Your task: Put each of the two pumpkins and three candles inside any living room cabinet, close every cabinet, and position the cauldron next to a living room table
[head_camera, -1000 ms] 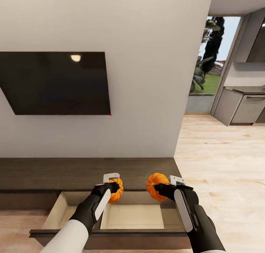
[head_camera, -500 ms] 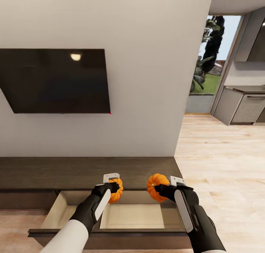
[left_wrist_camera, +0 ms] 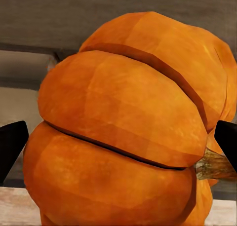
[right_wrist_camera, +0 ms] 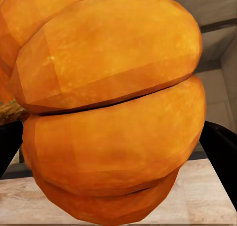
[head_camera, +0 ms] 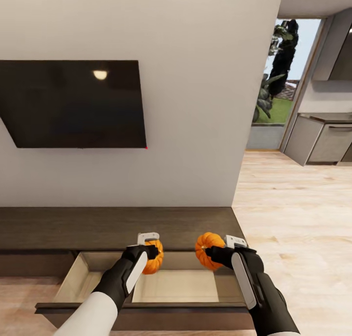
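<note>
Your left gripper (head_camera: pixel 152 252) is clamped on one pumpkin (head_camera: pixel 153 260) and your right gripper (head_camera: pixel 211 252) on the other pumpkin (head_camera: pixel 207 249), both hanging over the far part of the open drawer (head_camera: pixel 176 287) of the low dark cabinet (head_camera: pixel 112 226) under the television (head_camera: pixel 73 103). Lower each hand straight down until the fruit sits on the pale drawer floor before you let the fingers part, so neither rolls. Keep them well apart and clear of the near front panel, I'd judge, so the drawer can shut afterwards.
</note>
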Robot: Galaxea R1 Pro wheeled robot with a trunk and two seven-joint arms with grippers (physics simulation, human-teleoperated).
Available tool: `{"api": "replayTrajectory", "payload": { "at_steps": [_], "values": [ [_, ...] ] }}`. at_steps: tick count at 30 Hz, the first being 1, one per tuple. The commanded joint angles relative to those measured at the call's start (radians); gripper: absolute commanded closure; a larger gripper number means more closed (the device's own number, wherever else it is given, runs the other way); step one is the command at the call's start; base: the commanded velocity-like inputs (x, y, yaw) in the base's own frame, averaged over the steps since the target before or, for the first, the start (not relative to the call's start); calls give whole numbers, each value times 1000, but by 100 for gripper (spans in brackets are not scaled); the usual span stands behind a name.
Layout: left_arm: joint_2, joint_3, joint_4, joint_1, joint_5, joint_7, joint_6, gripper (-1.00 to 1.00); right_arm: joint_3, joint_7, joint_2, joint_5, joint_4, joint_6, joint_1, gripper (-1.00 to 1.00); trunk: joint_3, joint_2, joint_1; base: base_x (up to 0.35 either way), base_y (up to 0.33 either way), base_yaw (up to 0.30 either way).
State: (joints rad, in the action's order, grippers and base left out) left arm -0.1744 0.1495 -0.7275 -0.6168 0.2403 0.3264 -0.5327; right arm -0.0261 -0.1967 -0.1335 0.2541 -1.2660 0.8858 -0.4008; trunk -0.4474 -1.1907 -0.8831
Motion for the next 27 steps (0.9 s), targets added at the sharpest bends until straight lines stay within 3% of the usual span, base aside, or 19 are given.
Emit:
{"api": "replayTrajectory", "payload": {
  "at_steps": [1,6,13,17,22,27],
  "values": [
    [0,1,-1,-1,-2,0,-19,100,0,-1,0,0,5,0,0,100,-3,-7,-4,0,0,0],
    [0,1,-1,-1,6,-1,-54,100,-1,-1,0,1,17,5,-1,100,-19,-42,-23,0,0,0],
    [0,2,0,-1,59,0,-62,100,-2,-1,4,-2,67,2,-16,100,-41,-91,-50,0,0,0],
    [0,3,0,-1,63,0,-56,100,-3,-1,3,-10,127,-4,-37,100,-53,-119,-65,0,0,0],
    [0,4,2,-1,63,0,-48,100,-1,-3,-6,-13,137,-5,-41,100,-69,-154,-84,0,0,0],
    [0,4,1,-1,63,-9,-48,100,-1,-3,-6,-13,137,-5,-42,100,-69,-154,-84,0,0,0]
  ]
}}
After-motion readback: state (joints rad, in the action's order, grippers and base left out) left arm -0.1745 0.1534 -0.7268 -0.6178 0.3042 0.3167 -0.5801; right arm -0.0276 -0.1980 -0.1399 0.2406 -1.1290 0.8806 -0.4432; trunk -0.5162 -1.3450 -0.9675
